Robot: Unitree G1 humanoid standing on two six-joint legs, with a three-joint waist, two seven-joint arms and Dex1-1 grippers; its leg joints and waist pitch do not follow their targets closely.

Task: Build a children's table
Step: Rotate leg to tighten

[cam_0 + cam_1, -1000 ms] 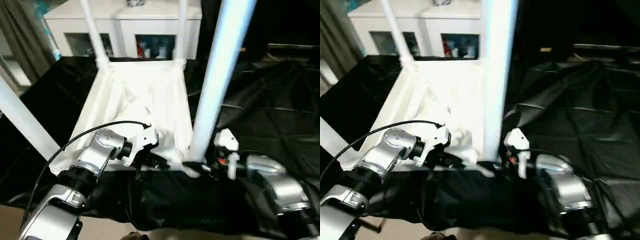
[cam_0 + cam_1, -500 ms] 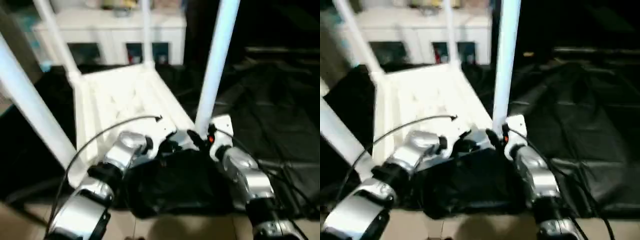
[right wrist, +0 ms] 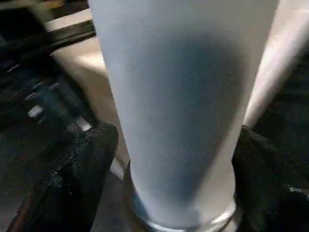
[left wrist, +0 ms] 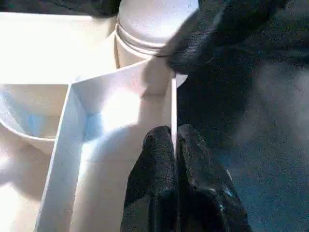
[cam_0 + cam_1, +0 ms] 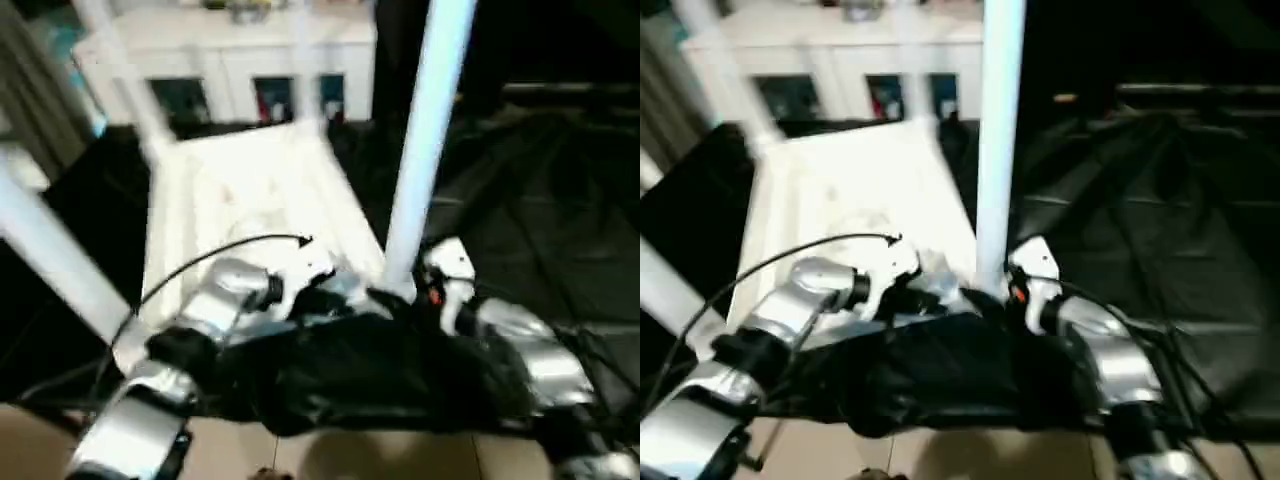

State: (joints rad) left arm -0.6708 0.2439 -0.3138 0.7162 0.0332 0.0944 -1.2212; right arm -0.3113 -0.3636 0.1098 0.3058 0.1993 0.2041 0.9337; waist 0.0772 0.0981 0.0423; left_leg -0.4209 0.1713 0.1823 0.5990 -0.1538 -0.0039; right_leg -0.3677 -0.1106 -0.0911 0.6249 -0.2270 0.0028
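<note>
Lying upside down on the black-draped surface, the white tabletop shows its ribbed underside, tube legs standing up from its corner sockets. At four o'clock, right fingers flank the nearest leg, spread. Left fingers pinch the tabletop's thin rim.

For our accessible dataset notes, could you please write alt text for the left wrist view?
The left gripper, its two black fingers shut, pinches the thin white edge wall of the upturned tabletop. Just beyond, a white leg stands in the round corner socket, with black cloth alongside.
</note>
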